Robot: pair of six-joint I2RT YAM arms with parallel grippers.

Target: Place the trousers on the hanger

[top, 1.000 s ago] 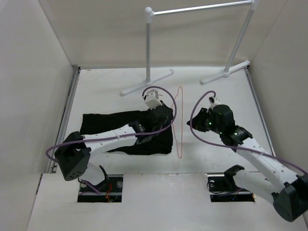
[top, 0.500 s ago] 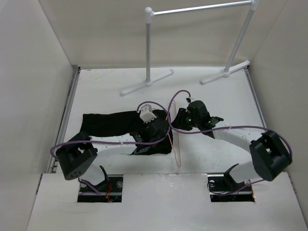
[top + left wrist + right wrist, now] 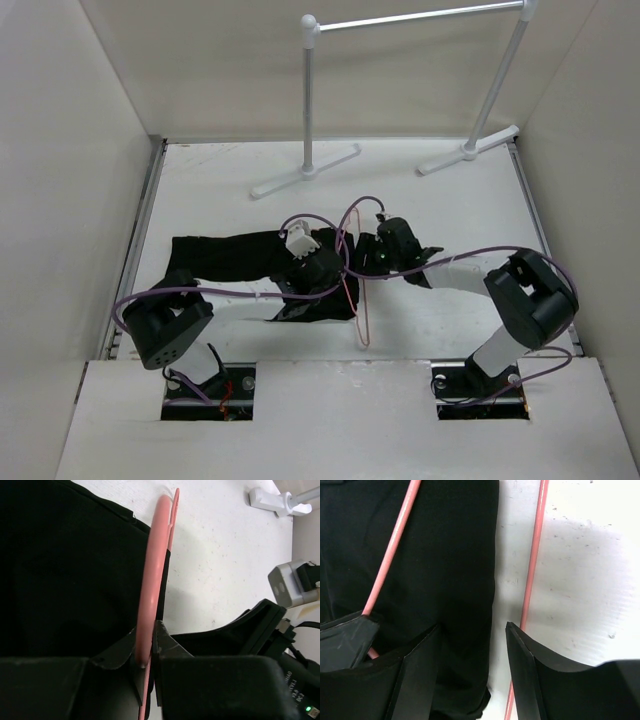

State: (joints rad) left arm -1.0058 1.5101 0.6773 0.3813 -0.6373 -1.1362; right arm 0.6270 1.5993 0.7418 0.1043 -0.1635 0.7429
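white table [image 3: 450, 200], top view: one trousers [image 3: 225, 258] flat at 9 o'clock of centre, one hanger [image 3: 368, 315] overlapping its 3 o'clock edge; nothing draped yet.
left wrist: left gripper [image 3: 147, 630] clamped on the hanger wire.
right wrist: right gripper [image 3: 473, 630] half open, empty, straddling the trousers' edge.
left to do, by estimate: pass a leg through the hanger and drape it.

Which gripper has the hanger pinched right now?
The left gripper: its jaws are shut on the pink hanger at the edge of the trousers. The right gripper stands open, holding nothing.
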